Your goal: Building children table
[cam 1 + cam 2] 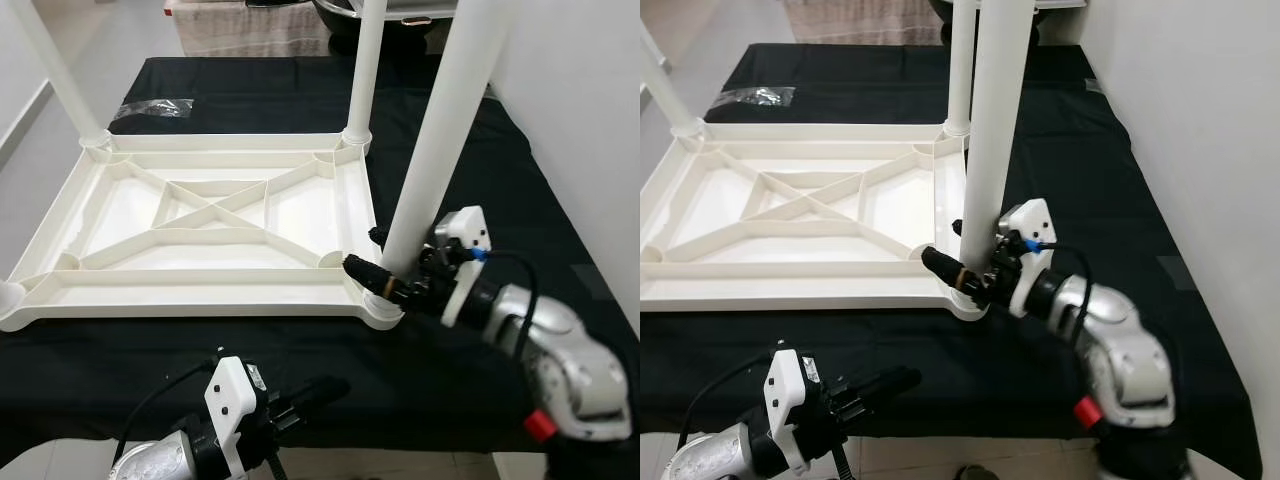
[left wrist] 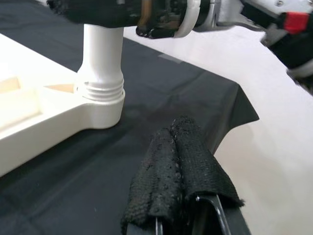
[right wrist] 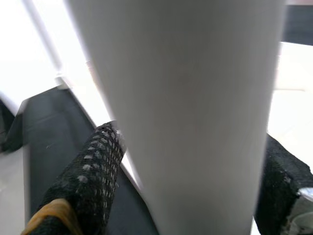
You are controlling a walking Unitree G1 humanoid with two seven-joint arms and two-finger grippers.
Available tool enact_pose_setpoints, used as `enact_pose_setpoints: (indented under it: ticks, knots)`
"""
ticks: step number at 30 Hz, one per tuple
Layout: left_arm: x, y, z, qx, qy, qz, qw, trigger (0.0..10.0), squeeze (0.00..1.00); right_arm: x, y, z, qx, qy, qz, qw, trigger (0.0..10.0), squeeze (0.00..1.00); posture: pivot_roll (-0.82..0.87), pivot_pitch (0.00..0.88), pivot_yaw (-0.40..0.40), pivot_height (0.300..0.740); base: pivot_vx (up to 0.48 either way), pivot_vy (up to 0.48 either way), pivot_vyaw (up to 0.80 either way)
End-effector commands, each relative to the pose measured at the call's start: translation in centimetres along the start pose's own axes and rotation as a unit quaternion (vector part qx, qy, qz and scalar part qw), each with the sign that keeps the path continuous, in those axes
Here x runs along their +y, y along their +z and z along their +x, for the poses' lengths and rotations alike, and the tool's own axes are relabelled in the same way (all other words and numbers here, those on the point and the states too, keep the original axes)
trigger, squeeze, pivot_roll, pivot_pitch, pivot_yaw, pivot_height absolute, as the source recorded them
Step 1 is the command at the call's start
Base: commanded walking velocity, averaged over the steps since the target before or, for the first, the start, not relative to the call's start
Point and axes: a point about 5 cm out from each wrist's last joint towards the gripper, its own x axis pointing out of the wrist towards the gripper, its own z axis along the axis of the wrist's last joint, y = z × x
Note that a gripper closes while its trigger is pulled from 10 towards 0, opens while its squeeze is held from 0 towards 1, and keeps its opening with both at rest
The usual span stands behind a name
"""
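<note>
A white plastic child's tabletop (image 1: 205, 215) with raised ribs crossing its underside lies upside down on a black cloth-covered work surface (image 1: 300, 360), its long near edge running parallel to that surface's near edge. Round white plastic legs already stand in its corner sockets: one at the far right corner (image 1: 362, 70), one at the far left corner (image 1: 55, 70), and a stub of what looks like another at the near left corner (image 1: 8, 295), though little of that one can be made out. The fourth white leg (image 1: 440, 130) sits in the near right corner socket (image 2: 100, 98), and threads at its base show just above the socket rim, so it seems not fully screwed home. The right gripper (image 1: 975, 262) has its two black fingers (image 3: 93, 171) clamped around this leg low down, just above the socket, one finger on each side of the tube. The left gripper (image 1: 310, 395) hangs off the near edge of the work surface, well apart from the tabletop, its mesh-covered fingers pressed together with nothing between them. Judged from this, the build is nearly complete: what is left is turning the last leg down tight, checking the others, and flipping the table upright.
</note>
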Motion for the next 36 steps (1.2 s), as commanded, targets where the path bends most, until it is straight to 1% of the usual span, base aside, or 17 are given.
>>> enact_pose_setpoints:
  ticks: [1,4,5,6,9,10,11,13,15,17,18,19,21,22,23,31,36]
  knots:
    - [-0.4,0.0,-0.2,0.005,-0.005,-0.009,1.0,10.0,0.0,-0.2,-0.5,0.2,0.01,0.052,-0.004,0.999,10.0,0.0,0.04,0.231,0.009,0.74,0.0,0.0,0.0]
    - [-0.7,0.2,-0.3,0.006,-0.009,-0.01,1.0,10.0,0.0,-2.2,-0.5,0.4,0.026,0.074,-0.025,0.997,10.0,0.0,0.08,0.26,0.024,0.74,0.0,0.0,0.0]
    - [-0.8,0.3,-0.3,0.007,-0.01,-0.011,1.0,10.0,0.0,-2.8,-0.3,0.7,0.026,0.072,-0.032,0.997,10.0,0.0,0.08,0.26,0.024,0.74,0.0,0.0,0.0]
    - [-1.0,0.4,-0.5,0.009,-0.011,-0.012,1.0,10.0,0.0,-3.3,0.0,1.0,0.019,0.082,-0.033,0.996,10.0,0.0,0.11,0.283,0.036,0.74,0.0,0.0,0.0]
    - [-1.3,0.6,-0.8,0.012,-0.011,-0.012,1.0,10.0,0.0,-3.8,0.5,1.4,0.009,0.105,-0.033,0.994,10.0,0.0,0.12,0.288,0.038,0.74,0.0,0.0,0.0]
    - [-1.5,0.7,-1.1,0.016,-0.01,-0.012,1.0,10.0,0.0,-4.1,0.7,1.7,0.005,0.117,-0.036,0.993,10.0,0.0,0.17,0.321,0.059,0.74,0.0,0.0,0.0]
    - [-1.6,0.8,-1.4,0.019,-0.01,-0.013,1.0,10.0,0.0,-4.3,0.9,2.0,0.002,0.128,-0.038,0.991,10.0,0.0,0.17,0.321,0.059,0.74,0.0,0.0,0.0]
    - [-1.6,0.8,-1.4,0.019,-0.01,-0.013,1.0,10.0,0.0,-4.3,0.9,2.0,0.002,0.128,-0.038,0.991,10.0,0.0,0.17,0.321,0.059,0.74,0.0,0.0,0.0]
    - [-2.2,1.2,-2.3,0.037,-0.008,-0.017,0.999,10.0,0.0,-5.0,1.5,2.5,-0.012,0.154,-0.037,0.987,10.0,0.0,0.25,0.357,0.103,0.74,0.0,0.0,0.0]
    - [-2.5,1.3,-2.9,0.048,-0.007,-0.019,0.999,10.0,0.0,-5.5,1.9,2.6,-0.026,0.159,-0.037,0.986,10.0,0.0,0.28,0.369,0.127,0.74,0.0,0.0,0.0]
    - [-2.5,1.3,-2.9,0.048,-0.007,-0.019,0.999,10.0,0.0,-5.5,1.9,2.6,-0.026,0.159,-0.037,0.986,10.0,0.0,0.28,0.369,0.127,0.74,0.0,0.0,0.0]
    - [-2.8,1.6,-3.7,0.061,-0.004,-0.024,0.998,10.0,0.0,-6.2,2.7,2.5,-0.042,0.168,-0.036,0.984,10.0,0.0,0.3,0.378,0.144,0.74,0.0,0.0,0.0]
    - [-2.9,1.6,-3.8,0.063,-0.003,-0.025,0.998,10.0,0.0,-6.4,2.8,2.4,-0.044,0.169,-0.037,0.984,10.0,0.0,0.3,0.378,0.144,0.74,0.0,0.0,0.0]
    - [-3.0,1.7,-3.9,0.066,-0.003,-0.026,0.997,10.0,0.0,-6.6,3.0,2.3,-0.043,0.18,-0.039,0.982,3.1,0.0,0.31,0.382,0.152,0.74,0.0,0.0,0.0]
    - [-3.1,1.8,-4.0,0.068,-0.003,-0.028,0.997,10.0,0.0,-6.7,3.1,2.1,-0.043,0.193,-0.041,0.979,0.0,0.0,0.31,0.385,0.156,0.74,0.0,0.0,0.0]
    - [-3.4,1.9,-4.2,0.072,-0.007,-0.036,0.997,10.0,0.0,-7.2,3.9,1.4,-0.041,0.214,-0.052,0.975,0.0,0.0,0.29,0.387,0.155,0.74,0.0,0.0,0.0]
    - [-3.3,1.8,-3.9,0.067,-0.006,-0.036,0.997,10.0,0.0,-7.6,2.8,0.5,-0.017,0.173,-0.072,0.982,0.0,0.0,0.25,0.372,0.129,0.74,0.0,0.0,0.0]
